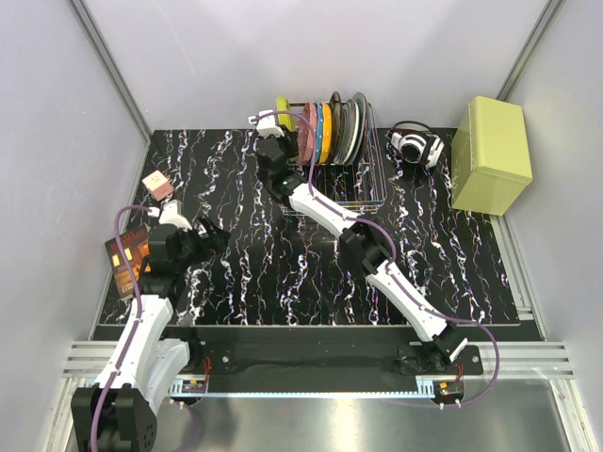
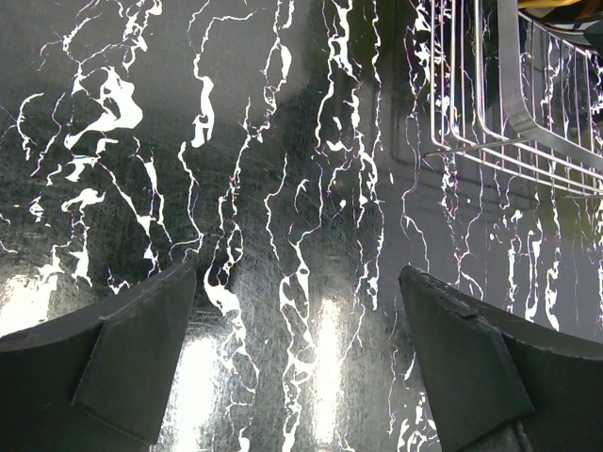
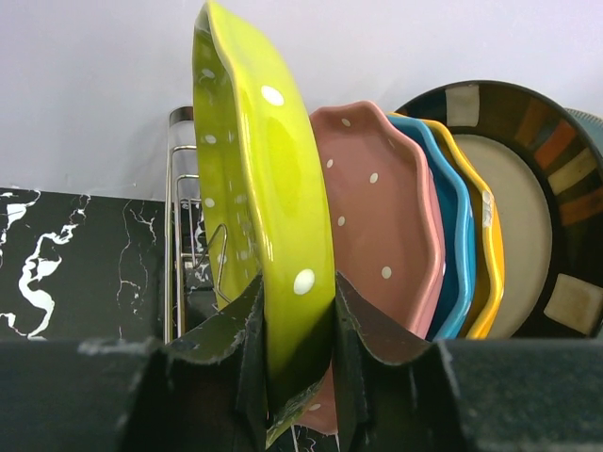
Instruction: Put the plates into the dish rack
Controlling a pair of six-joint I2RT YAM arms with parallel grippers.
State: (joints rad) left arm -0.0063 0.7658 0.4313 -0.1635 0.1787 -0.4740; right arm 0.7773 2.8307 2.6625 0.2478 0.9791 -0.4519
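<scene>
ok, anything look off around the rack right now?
Nothing stands out. The pink plate, blue plate and orange plate stand upright in the dish rack. The right gripper holds the yellow-green plate upright at the rack's left end, not yet released. No spills or damage visible. The left gripper is open and empty.

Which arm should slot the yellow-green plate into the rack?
Right: the right jaws grip the yellow-green plate at the dish rack. The left jaws are open, empty, away from it.

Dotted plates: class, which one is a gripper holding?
The yellow-green plate: the right gripper clamps its rim; the pink plate, blue plate and orange plate stand unheld beside it in the rack.
</scene>
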